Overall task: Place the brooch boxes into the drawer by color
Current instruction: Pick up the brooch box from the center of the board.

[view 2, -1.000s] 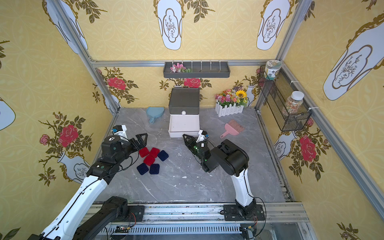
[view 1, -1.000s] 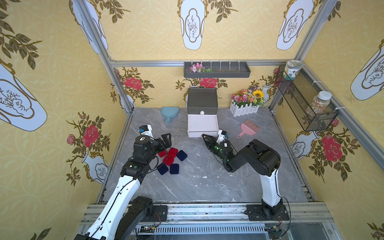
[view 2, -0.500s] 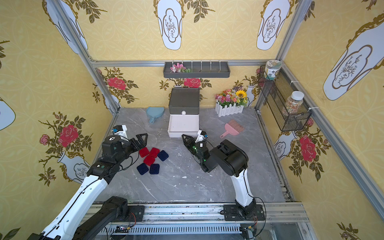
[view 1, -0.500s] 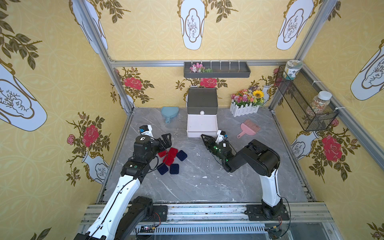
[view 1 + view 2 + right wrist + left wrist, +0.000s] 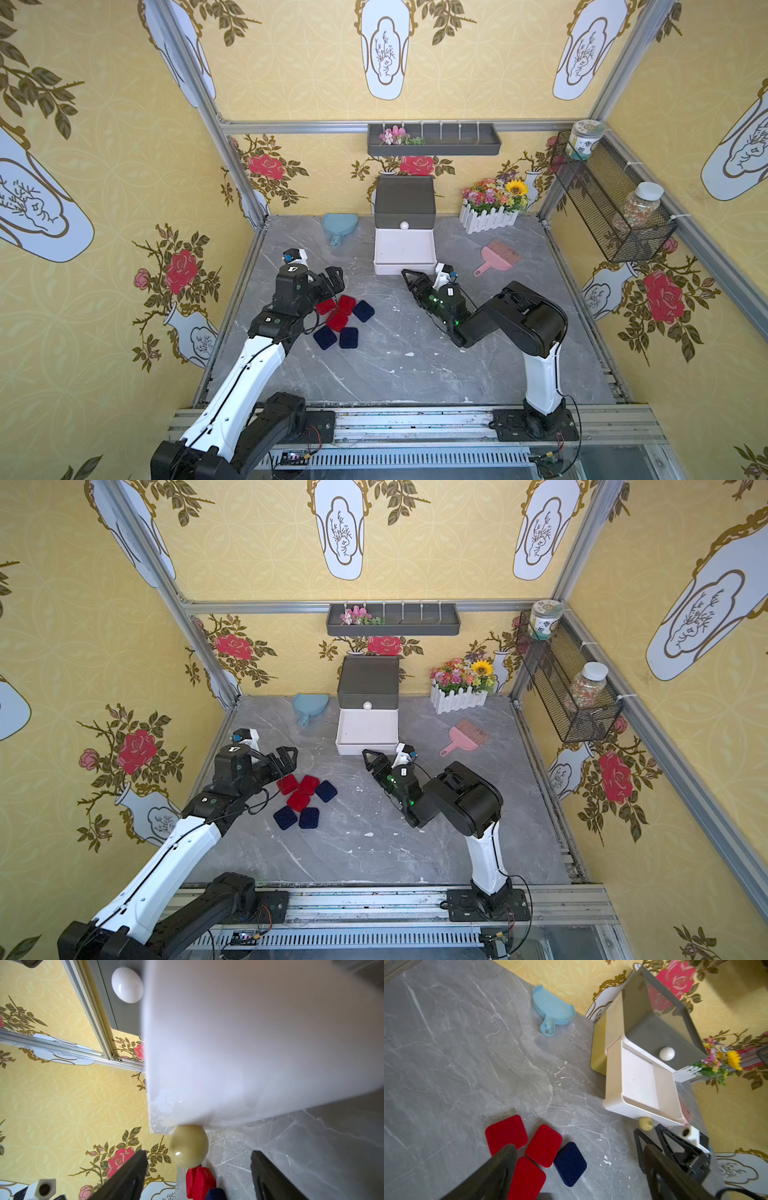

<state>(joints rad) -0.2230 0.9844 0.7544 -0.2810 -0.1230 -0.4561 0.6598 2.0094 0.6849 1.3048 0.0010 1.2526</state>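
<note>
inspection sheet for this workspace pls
surface: grey marble tabletop, white flecks
job's things: three red boxes, three navy boxes clustered on the tabletop; white drawer pulled out, empty
clutter: blue dustpan, pink brush, flower planter
tools: left tool open near the red boxes; right tool open, drawer knob between its fingers, untouched
cables: black loop at left arm's wrist
surroundings: wall tray, wire basket with two jars

Bare tabletop point(image 5: 395, 357) between brooch boxes point(image 5: 340, 318) and open drawer point(image 5: 404, 249)
</note>
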